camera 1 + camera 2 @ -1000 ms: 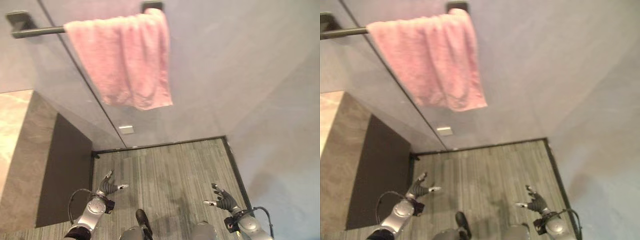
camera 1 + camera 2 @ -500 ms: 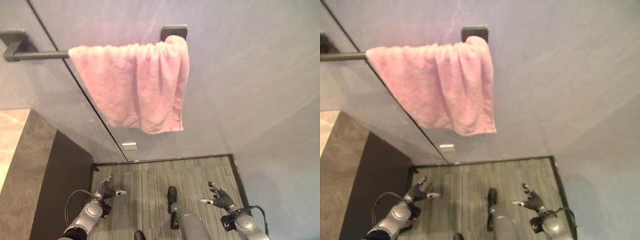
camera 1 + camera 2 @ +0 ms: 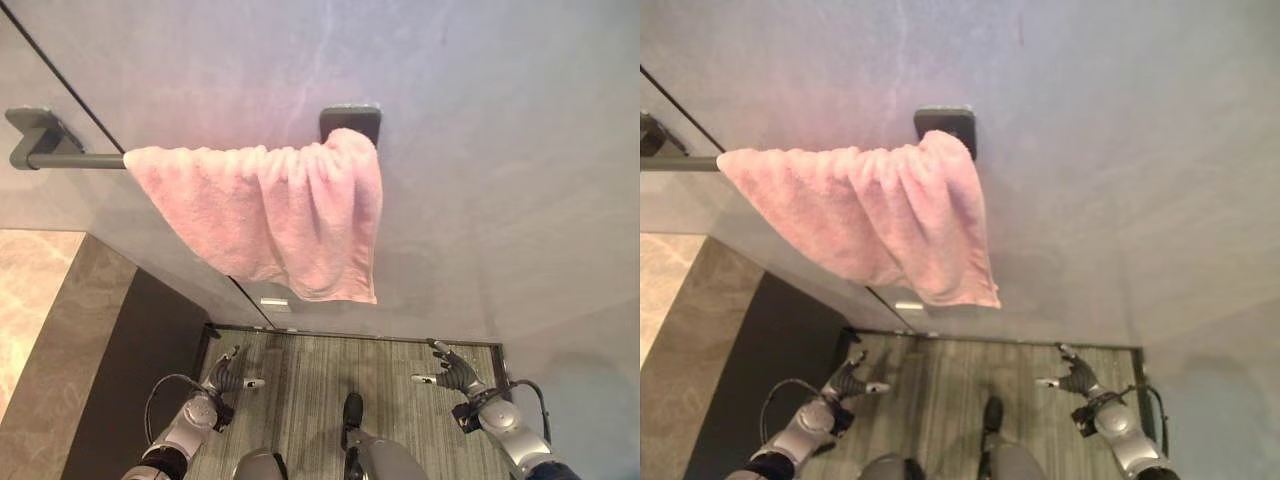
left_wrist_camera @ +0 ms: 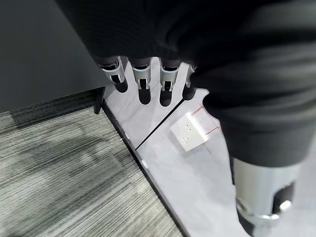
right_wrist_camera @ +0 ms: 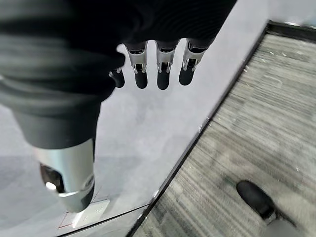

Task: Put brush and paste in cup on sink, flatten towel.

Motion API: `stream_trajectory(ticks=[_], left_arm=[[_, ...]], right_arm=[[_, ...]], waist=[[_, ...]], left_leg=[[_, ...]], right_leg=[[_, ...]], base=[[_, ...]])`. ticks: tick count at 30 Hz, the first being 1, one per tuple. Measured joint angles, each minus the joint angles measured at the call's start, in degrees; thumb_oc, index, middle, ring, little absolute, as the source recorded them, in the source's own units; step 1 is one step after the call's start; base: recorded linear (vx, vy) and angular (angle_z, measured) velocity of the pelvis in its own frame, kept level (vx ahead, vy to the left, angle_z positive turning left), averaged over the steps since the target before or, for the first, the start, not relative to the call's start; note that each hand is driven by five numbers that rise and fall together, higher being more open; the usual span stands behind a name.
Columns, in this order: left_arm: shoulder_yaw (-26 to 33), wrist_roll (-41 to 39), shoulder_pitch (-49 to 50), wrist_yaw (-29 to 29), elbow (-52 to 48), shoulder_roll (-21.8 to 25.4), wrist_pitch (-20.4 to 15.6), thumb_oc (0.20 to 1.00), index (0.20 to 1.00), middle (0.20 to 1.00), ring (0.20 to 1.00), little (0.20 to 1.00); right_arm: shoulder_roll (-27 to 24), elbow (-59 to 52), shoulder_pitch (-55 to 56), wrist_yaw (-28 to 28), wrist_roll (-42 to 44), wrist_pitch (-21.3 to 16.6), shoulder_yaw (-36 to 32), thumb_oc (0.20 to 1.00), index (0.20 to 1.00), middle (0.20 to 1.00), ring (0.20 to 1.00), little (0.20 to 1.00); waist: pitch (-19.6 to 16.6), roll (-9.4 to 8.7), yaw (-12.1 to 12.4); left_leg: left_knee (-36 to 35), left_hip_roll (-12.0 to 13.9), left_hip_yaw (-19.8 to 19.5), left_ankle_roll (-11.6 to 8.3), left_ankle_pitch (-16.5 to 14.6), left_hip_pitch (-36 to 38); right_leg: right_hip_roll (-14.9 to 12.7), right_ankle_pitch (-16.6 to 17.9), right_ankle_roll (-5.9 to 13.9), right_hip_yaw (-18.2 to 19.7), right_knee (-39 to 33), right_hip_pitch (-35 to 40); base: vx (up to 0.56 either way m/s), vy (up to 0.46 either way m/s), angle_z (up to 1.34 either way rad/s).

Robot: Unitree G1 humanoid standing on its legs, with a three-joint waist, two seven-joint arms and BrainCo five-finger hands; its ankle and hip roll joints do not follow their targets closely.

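Pink towel (image 3: 280,222) is hanging bunched over a dark wall rail (image 3: 75,160) in the upper middle of the frame, crowded toward the rail's right bracket (image 3: 350,120), folds gathered at the top, lower edge slanting down to a corner at right. It is lying against the grey wall (image 3: 500,200). A white outlet plate (image 3: 274,302) is sitting on the wall just under the towel's lower edge.

Left hand (image 3: 228,377) is hanging at lower left over the striped grey floor (image 3: 310,380), fingers (image 4: 144,89) relaxed and spread, holding nothing. Right hand (image 3: 455,375) is hanging at lower right, fingers (image 5: 163,74) loosely extended too, nothing in it. Both hands are well apart from the towel. A dark cabinet side (image 3: 110,380) with a marble top (image 3: 30,290) is showing at the left edge.
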Motion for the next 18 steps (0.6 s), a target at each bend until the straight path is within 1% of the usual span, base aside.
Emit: stream_trajectory(ticks=[1,2,3,4,5,6,7,8,9,10,11,12,13,14,15,16,17,18], left_arm=[[0.0,0.0,0.3,0.0,-0.1,0.2,0.0,1.0,1.0,1.0,1.0,1.0],[0.0,0.0,1.0,0.0,-0.2,0.5,0.1,1.0,1.0,1.0,1.0,1.0],[0.0,0.0,1.0,-0.1,-0.5,0.6,0.1,1.0,1.0,1.0,1.0,1.0],[0.0,0.0,0.8,-0.3,-1.1,0.8,0.0,1.0,1.0,1.0,1.0,1.0],[0.2,-0.1,1.1,-0.4,-2.7,1.3,0.0,1.0,1.0,1.0,1.0,1.0],[0.2,-0.3,2.4,-0.6,-6.0,1.9,0.0,1.0,1.0,1.0,1.0,1.0],[0.2,-0.4,2.8,-0.9,-7.8,2.1,-0.1,1.0,1.0,1.0,1.0,1.0],[0.2,-0.5,3.6,-0.9,-9.7,2.2,-0.3,1.0,1.0,1.0,1.0,1.0],[0.4,-0.8,4.3,-0.9,-11.8,2.7,-0.7,1.0,1.0,1.0,1.0,1.0],[0.7,-2.7,5.3,-1.2,-17.2,5.4,-1.4,1.0,1.0,1.0,1.0,1.0],[0.8,-3.0,5.8,-1.3,-19.1,6.8,-2.3,1.0,1.0,1.0,1.0,1.0],[1.0,-3.7,5.9,-1.5,-20.1,8.1,-2.4,1.0,1.0,1.0,1.0,1.0],[1.2,-4.6,6.2,-1.7,-21.2,9.6,-2.4,1.0,1.0,1.0,1.0,1.0],[2.0,-5.1,7.5,-2.3,-23.8,12.1,-2.7,1.0,1.0,1.0,1.0,1.0],[3.2,-5.1,8.5,-2.6,-25.0,13.9,-3.5,1.0,1.0,1.0,1.0,1.0],[5.9,-6.9,10.3,-3.4,-26.9,16.4,-3.8,1.0,1.0,1.0,1.0,1.0],[6.9,-7.4,11.7,-3.5,-28.2,17.4,-4.4,1.0,1.0,1.0,1.0,1.0],[6.5,-8.9,13.1,-4.4,-31.3,18.2,-4.8,1.0,1.0,1.0,1.0,1.0]], right_arm=[[-0.2,0.0,-0.3,0.0,0.0,0.0,-0.2,1.0,1.0,1.0,1.0,1.0],[-0.4,-0.1,-1.1,-0.2,0.4,-0.1,-1.5,1.0,1.0,1.0,1.0,1.0],[-0.6,-0.1,-1.6,-0.7,1.4,-0.1,-2.1,1.0,1.0,1.0,1.0,1.0],[-0.5,-0.1,-1.5,-1.1,2.4,-0.1,-2.9,1.0,1.0,1.0,1.0,1.0],[-0.6,-0.4,-1.6,-1.1,3.1,0.0,-3.9,1.0,1.0,1.0,1.0,1.0],[-0.8,-2.0,-1.4,-1.2,5.2,-0.1,-6.1,1.0,1.0,1.0,1.0,1.0],[-1.4,-3.4,-0.6,-1.3,6.5,-0.2,-7.8,1.0,1.0,1.0,1.0,1.0],[-2.5,-4.6,-0.6,-1.4,7.4,-0.5,-8.9,1.0,1.0,1.0,1.0,1.0],[-3.2,-5.0,-0.7,-1.5,8.0,-0.5,-9.7,1.0,1.0,1.0,1.0,1.0],[-3.4,-6.9,-0.5,-1.9,9.4,-0.5,-11.3,1.0,1.0,1.0,1.0,1.0],[-3.7,-8.0,-0.4,-2.0,10.1,-0.7,-12.0,1.0,1.0,1.0,1.0,1.0],[-3.8,-8.6,-0.2,-2.1,10.4,-1.2,-12.6,1.0,1.0,1.0,1.0,1.0],[-3.9,-8.9,-0.2,-2.0,11.3,-1.8,-12.7,1.0,1.0,1.0,1.0,1.0],[-4.1,-9.0,-0.6,-1.7,11.5,-2.0,-12.8,1.0,1.0,1.0,1.0,1.0],[-4.3,-9.0,-1.1,-1.6,11.7,-2.4,-12.7,1.0,1.0,1.0,1.0,1.0],[-5.1,-9.7,-0.6,-0.4,13.0,-2.6,-12.9,1.0,1.0,1.0,1.0,1.0],[-5.9,-10.3,-0.4,0.0,13.7,-2.8,-12.5,1.0,1.0,1.0,1.0,1.0],[-6.5,-11.2,0.5,1.3,15.2,-3.1,-12.6,1.0,1.0,1.0,1.0,1.0]], waist=[[0.0,0.21,0.2],[0.2,1.02,0.2],[0.3,1.51,0.1],[0.4,1.65,0.0],[0.6,1.68,0.3],[1.1,2.28,0.7],[1.3,3.08,0.0],[1.4,4.58,-0.1],[1.2,5.42,-0.3],[2.0,3.84,0.2],[2.2,3.38,0.7],[2.2,2.67,0.7],[2.2,1.91,0.8],[2.1,1.06,1.7],[2.3,0.68,2.4],[2.3,0.59,3.1],[2.4,0.62,3.3],[2.3,0.56,3.4]], left_leg=[[-3.8,0.4,-0.3,-0.18,0.2,0.6],[-11.6,0.8,-2.4,-0.4,1.4,1.6],[-15.2,0.9,-4.7,-0.72,2.4,1.6],[-17.3,1.2,-5.6,-0.67,3.3,1.2],[-17.1,1.0,-6.5,0.11,4.3,1.2],[-16.4,0.3,-7.4,0.98,4.9,1.6],[-16.4,-0.7,-7.1,1.44,5.3,2.2],[-16.3,-1.7,-7.2,3.08,6.9,2.6],[-16.2,-2.2,-5.8,3.91,4.8,2.7],[-16.7,-5.0,-4.7,5.51,4.3,3.4],[-16.8,-6.4,-3.2,6.3,4.0,3.5],[-16.8,-8.2,-2.6,7.18,3.6,3.4],[-16.8,-9.9,-2.1,8.33,3.1,3.5],[-16.8,-11.1,-0.4,9.25,2.7,3.5],[-16.6,-11.5,0.7,9.7,2.4,3.4],[-15.6,-12.4,1.1,11.11,1.5,3.3],[-15.7,-12.1,1.4,11.16,1.5,3.7],[-16.5,-12.1,1.7,11.48,1.3,4.7]], right_leg=[[0.3,0.1,0.47,0.4,0.0,0.0],[1.0,0.0,1.38,1.5,0.0,0.0],[1.1,-0.2,2.09,1.8,0.0,0.1],[1.1,-0.3,2.32,1.9,0.0,0.1],[1.1,-0.1,2.9,2.8,0.0,0.3],[0.6,0.3,3.51,4.1,0.0,1.1],[0.1,0.3,4.45,4.4,0.0,1.6],[0.0,0.4,5.19,4.9,0.0,2.1],[-0.5,0.4,6.38,5.3,0.0,2.0],[-3.8,1.0,7.82,7.7,1.3,0.7],[-5.3,1.1,8.36,8.3,1.9,-0.4],[-6.8,1.5,8.7,9.6,2.0,-0.7],[-8.5,2.2,9.46,9.8,1.9,-0.8],[-9.5,3.0,10.02,10.3,2.1,-2.0],[-10.3,3.6,9.97,10.7,2.1,-2.6],[-10.3,5.9,10.11,9.1,2.2,-2.3],[-10.3,5.8,10.17,8.9,3.1,-2.5],[-9.9,5.9,10.1,8.9,3.9,-2.4]], base=[[0.15,0.284,-0.36],[0.21,0.382,-0.38],[0.2,0.382,-0.33],[0.14,0.279,-0.23],[0.12,0.301,-0.54],[0.11,0.329,-0.55],[0.09,0.344,-0.49],[0.07,0.378,-0.21],[0.02,0.32,-0.36],[0.01,0.332,-0.45],[0.0,0.257,-0.42],[0.01,0.246,-0.21],[0.0,0.127,-0.25],[-0.04,0.18,-0.39],[-0.05,0.192,-0.45],[-0.05,0.251,-0.29],[-0.02,0.119,-0.1],[-0.01,0.12,-0.2]])
